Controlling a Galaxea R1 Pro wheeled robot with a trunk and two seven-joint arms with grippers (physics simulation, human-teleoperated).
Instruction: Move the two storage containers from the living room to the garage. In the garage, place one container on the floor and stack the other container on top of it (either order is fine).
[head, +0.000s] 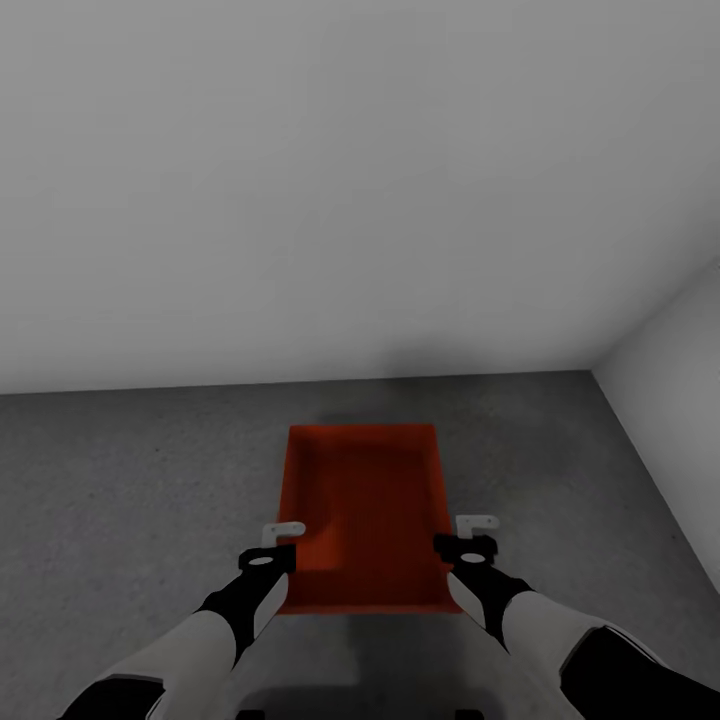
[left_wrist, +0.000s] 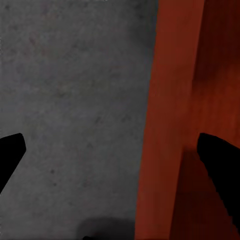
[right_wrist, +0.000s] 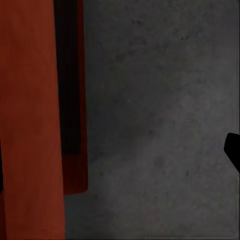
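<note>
The left tool (head: 268, 560) and right tool (head: 466, 548) each straddle a long side wall of the open orange-red thin-walled rectangular storage container (head: 365, 510), fingers spread, not pinching. The container appears to be above another orange-red container on the mottled dark grey concrete floor (head: 130, 480), near the pale grey wall (head: 300, 200). Judged step: stacking the second container on the base container. Next, withdraw upward.

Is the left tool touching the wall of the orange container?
Cannot tell. In the left wrist view the left tool straddles the container wall, jaws wide, but contact is not plain.
</note>
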